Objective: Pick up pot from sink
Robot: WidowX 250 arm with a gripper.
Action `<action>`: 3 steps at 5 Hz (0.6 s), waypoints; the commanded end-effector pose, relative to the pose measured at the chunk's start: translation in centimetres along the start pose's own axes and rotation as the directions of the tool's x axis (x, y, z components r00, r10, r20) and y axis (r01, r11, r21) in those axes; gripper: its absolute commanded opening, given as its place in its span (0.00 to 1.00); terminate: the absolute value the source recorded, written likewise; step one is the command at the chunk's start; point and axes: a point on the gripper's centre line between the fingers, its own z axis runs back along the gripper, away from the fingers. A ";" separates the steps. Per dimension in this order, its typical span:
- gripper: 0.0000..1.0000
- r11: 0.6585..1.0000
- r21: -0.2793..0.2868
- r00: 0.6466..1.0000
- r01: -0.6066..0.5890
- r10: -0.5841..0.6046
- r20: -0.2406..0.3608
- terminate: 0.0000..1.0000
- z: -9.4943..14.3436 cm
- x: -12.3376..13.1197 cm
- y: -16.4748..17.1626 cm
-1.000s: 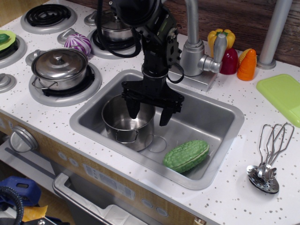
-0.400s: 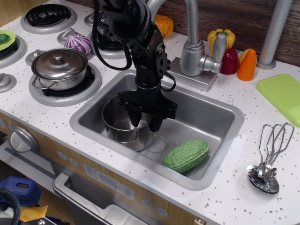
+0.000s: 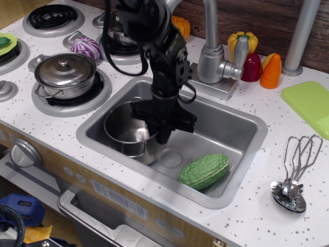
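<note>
The pot [image 3: 126,131] is a lidless shiny steel pot with a wire loop handle at its front. It sits in the left half of the grey steel sink [image 3: 241,135], slightly tilted. My black gripper [image 3: 162,133] comes down from above, and its fingers are closed together on the pot's right rim. The round drain ring [image 3: 171,157] shows just right of the pot, below the gripper.
A green bumpy vegetable [image 3: 204,171] lies in the sink's front right. The faucet [image 3: 213,59] stands behind the sink. A lidded steel pot [image 3: 65,74] sits on the left burner and another [image 3: 121,33] behind the arm. A whisk and strainer [image 3: 294,177] lie at the right.
The gripper came down over the pot's right rim and its fingers closed from wide open to shut. The pot has shifted left and sits a little higher.
</note>
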 end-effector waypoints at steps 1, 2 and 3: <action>0.00 0.999 0.033 0.997 0.016 -0.019 0.074 0.00 6.7 1.6 -0.4; 0.00 0.999 0.046 0.998 0.009 -0.012 0.066 0.00 8.7 1.5 -0.9; 0.00 0.999 0.041 0.997 -0.012 0.009 0.076 0.00 10.2 1.5 -1.7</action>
